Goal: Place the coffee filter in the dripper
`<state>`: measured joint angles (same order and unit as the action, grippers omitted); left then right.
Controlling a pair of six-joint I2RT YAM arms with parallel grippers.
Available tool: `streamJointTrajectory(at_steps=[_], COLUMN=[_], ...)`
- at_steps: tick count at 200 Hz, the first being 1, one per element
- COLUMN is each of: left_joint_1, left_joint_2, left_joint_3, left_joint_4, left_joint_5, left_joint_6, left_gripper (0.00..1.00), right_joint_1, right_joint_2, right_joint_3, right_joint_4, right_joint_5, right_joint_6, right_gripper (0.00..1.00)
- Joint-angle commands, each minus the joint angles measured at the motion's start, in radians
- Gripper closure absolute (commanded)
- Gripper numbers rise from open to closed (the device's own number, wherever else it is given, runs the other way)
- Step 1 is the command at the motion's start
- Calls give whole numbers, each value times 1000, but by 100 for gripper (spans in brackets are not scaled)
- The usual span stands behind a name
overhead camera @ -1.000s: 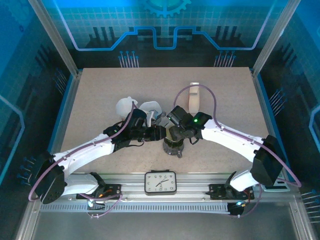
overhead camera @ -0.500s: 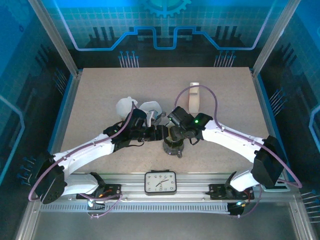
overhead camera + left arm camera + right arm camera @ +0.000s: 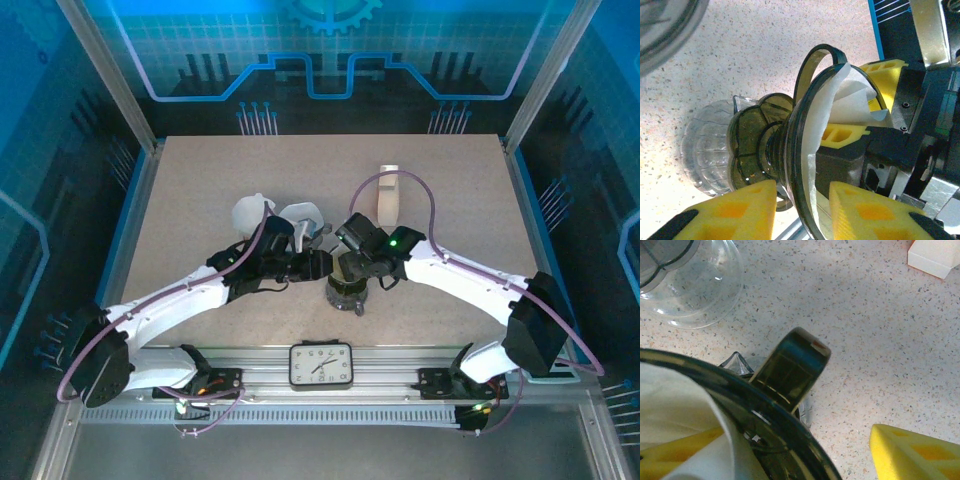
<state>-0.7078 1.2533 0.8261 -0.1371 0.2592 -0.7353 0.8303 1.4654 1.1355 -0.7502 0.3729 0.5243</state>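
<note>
In the left wrist view my left tool point(image 3: 802, 210) is partly open. Its pads stand on either side of the dripper point(image 3: 755, 130) rim without clearly touching it, and I see nothing held between them. In the right wrist view my right tool point(image 3: 785, 447) is open wider, and it straddles that same rim. Its inner finger point(image 3: 682, 442) lies inside the cone under the filter point(image 3: 670, 395), and its outer finger point(image 3: 915, 452) hangs outside the wall at 4 o'clock, apart from it.

The filter is already in the dripper's mouth, but I judge it is not seated. In the left wrist view a folded corner pokes past the rim toward 3 o'clock. The dripper sits on a glass pot point(image 3: 702, 150) on the tabletop point(image 3: 200, 200), with its axis upright.

In the top view my left tool is at the dripper's 9 o'clock, and my right tool reaches over its mouth from about 2 o'clock. The right tool is the nearer one, since it is already inside the cone. I judge the coming move is a push straight down that upright axis, with the left tool bracing at 9 o'clock.
</note>
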Motion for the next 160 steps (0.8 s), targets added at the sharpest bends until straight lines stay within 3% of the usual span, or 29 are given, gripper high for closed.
streamJointTrajectory(at_steps=[1, 27, 45, 56, 97, 160], left_joint_1=[4, 4, 4, 3, 3, 1], left_joint_2=[14, 5, 0, -3, 3, 8], left_joint_3=[29, 30, 30, 29, 28, 28], left_joint_4=[-36, -27, -22, -16, -9, -10], left_joint_5=[2, 0, -5, -6, 3, 14], left_joint_6=[16, 10, 7, 5, 4, 8], left_gripper=[67, 67, 51, 49, 66, 70], right_joint_1=[-5, -4, -5, -6, -6, -8], right_joint_2=[12, 13, 12, 12, 12, -4], right_joint_3=[-33, -31, -31, -31, -33, -17], right_joint_4=[1, 1, 0, 2, 4, 8], right_joint_5=[6, 4, 4, 4, 4, -8], right_joint_6=[17, 17, 17, 17, 19, 22], right_gripper=[29, 29, 29, 29, 29, 29])
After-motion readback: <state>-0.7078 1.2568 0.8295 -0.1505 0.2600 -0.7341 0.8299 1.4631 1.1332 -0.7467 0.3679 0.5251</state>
